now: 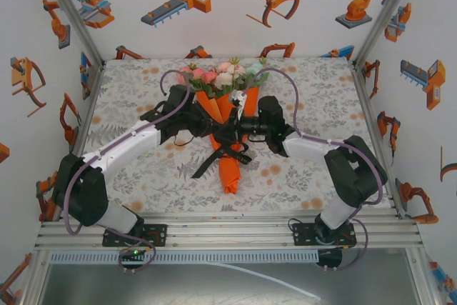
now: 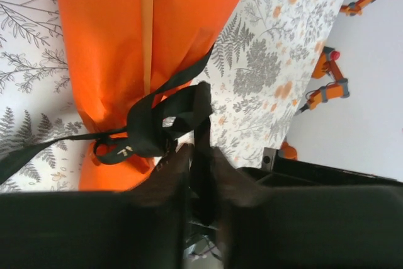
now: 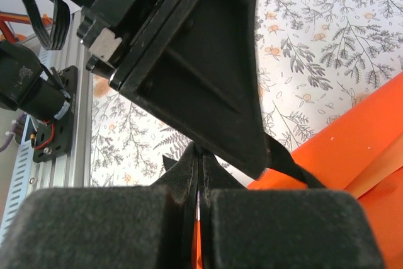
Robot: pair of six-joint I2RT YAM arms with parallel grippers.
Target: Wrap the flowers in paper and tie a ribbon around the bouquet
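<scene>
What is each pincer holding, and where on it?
Both are at the long narrow black ribbon: left pincer still closing on a strand beside its knot, right pincer gripping another strand.

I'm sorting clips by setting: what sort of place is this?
Probably a robot lab test cell, not a flower shop: an aluminium frame, white walls printed with orange robot cartoons, and a floral tablecloth as work surface.

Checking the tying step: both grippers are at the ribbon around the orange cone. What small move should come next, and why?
Probably finish closing the left gripper, then draw it and the right gripper gently apart to cinch the knot. The right pinches a strand of the ribbon, the left is still closing on another, and the knot against the paper looks loose, with open loops.
</scene>
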